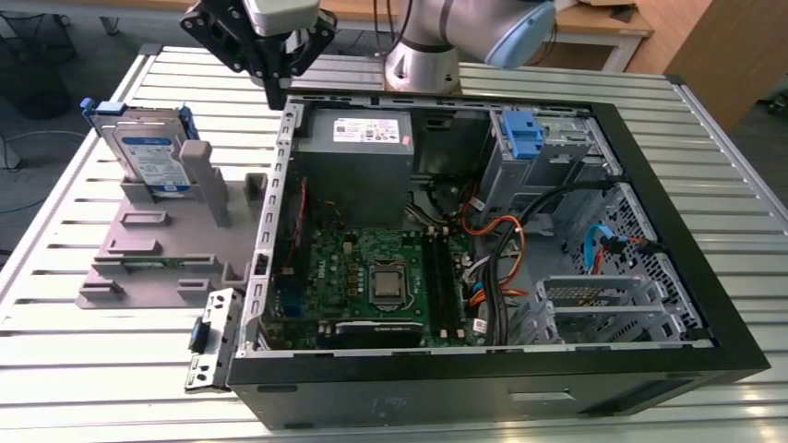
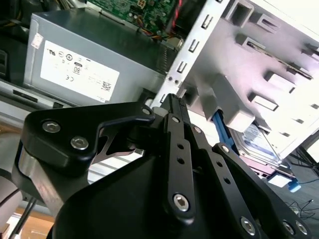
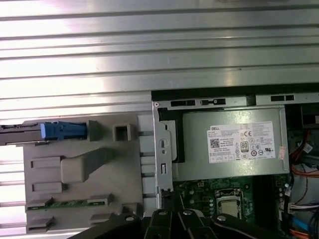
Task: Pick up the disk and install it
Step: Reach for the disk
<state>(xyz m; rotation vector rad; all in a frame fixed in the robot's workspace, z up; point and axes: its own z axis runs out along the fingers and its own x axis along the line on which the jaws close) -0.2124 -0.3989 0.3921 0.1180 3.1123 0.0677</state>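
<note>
Open computer case (image 1: 493, 378) lies on the slatted counter (image 1: 74, 369). Just beside it, toward the exterior view's left, the disk (image 1: 150, 157) stands upright in a grey fixture (image 1: 148, 249). Farther back, the pincer (image 1: 275, 88) hangs over the case's rear corner, fingers together, empty.

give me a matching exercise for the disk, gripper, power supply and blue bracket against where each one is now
1 disk
2 gripper
3 power supply
4 blue bracket

a in the case, next to the motherboard
b upright in the grey holder
c in the metal cage
d near the case's corner, holding nothing

Pairs: 1-b, 2-d, 3-a, 4-c
</note>
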